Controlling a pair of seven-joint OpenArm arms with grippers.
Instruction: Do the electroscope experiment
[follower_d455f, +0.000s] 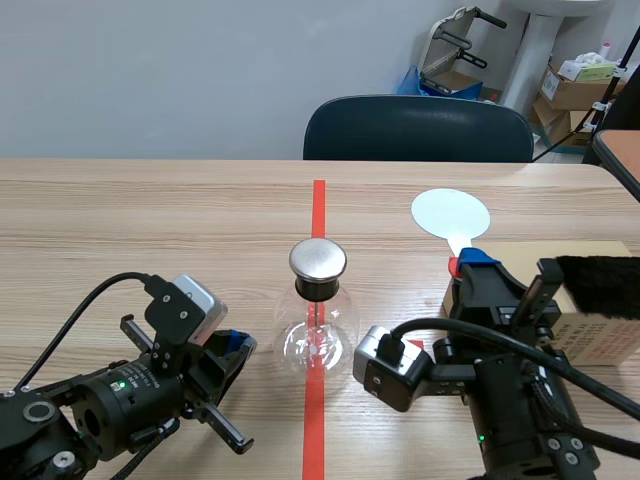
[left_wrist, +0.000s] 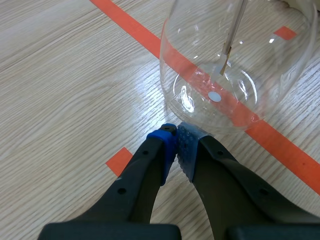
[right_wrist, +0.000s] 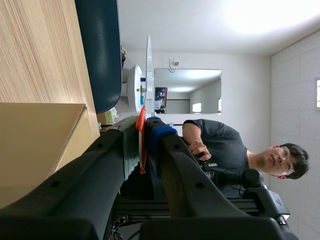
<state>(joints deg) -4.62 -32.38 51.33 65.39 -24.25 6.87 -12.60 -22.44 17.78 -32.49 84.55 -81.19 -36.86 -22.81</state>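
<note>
The electroscope, a clear glass flask (follower_d455f: 318, 343) with a round metal cap (follower_d455f: 318, 259), stands on the orange-red centre line. In the left wrist view its bulb (left_wrist: 235, 65) is just ahead of my left gripper (left_wrist: 176, 138), and a thin rod with foil leaves (left_wrist: 227, 52) hangs inside. My left gripper (follower_d455f: 236, 347) is shut on nothing, low on the table left of the flask. To the flask's right, my right gripper (follower_d455f: 472, 266) is shut on the red handle (right_wrist: 141, 145) of a paddle. Its white disc (follower_d455f: 451, 213) lies flat in the scene view and shows edge-on (right_wrist: 148, 65) in the right wrist view.
A cardboard box (follower_d455f: 590, 318) stands at the right edge with a black furry pad (follower_d455f: 606, 285) on top, close beside the right arm. A dark blue chair (follower_d455f: 418, 128) is behind the table's far edge. A person (right_wrist: 225, 145) shows in the right wrist view's background.
</note>
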